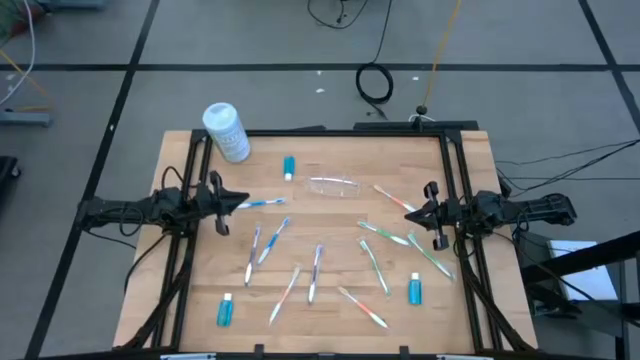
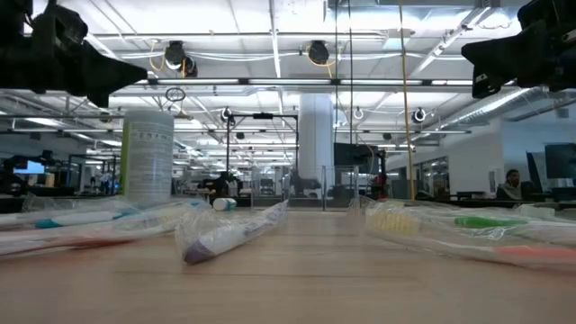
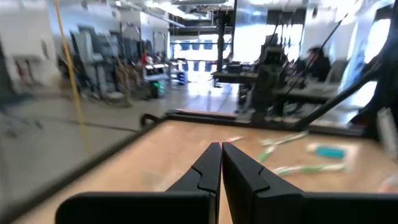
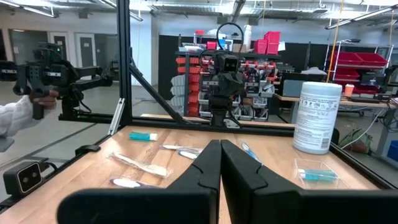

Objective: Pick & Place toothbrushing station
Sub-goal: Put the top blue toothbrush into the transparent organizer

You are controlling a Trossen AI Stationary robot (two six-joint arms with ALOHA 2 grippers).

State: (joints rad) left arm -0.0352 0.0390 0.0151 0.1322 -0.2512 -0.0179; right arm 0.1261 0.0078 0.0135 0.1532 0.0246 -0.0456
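The toothbrushing station [image 1: 333,186], a small see-through holder, lies on its side on the wooden table [image 1: 330,330], toward the far edge near the middle. My left gripper [image 1: 243,202] hovers shut at the table's left side, above the table, its tips [image 3: 221,152] pointing right toward a blue toothbrush [image 1: 265,203]. At the right side my right gripper [image 1: 408,215] hovers shut, and its tips [image 4: 219,149] point left. Neither holds anything. Both arms show high above the table top in the low view, the left [image 2: 81,63] and the right [image 2: 513,54].
A white canister [image 1: 226,131] stands at the far left corner. Small blue tubes lie at the far middle [image 1: 289,167], near left [image 1: 225,311] and near right [image 1: 415,289]. Several toothbrushes [image 1: 315,272] are scattered over the middle and right. A black frame [image 1: 330,131] borders the table.
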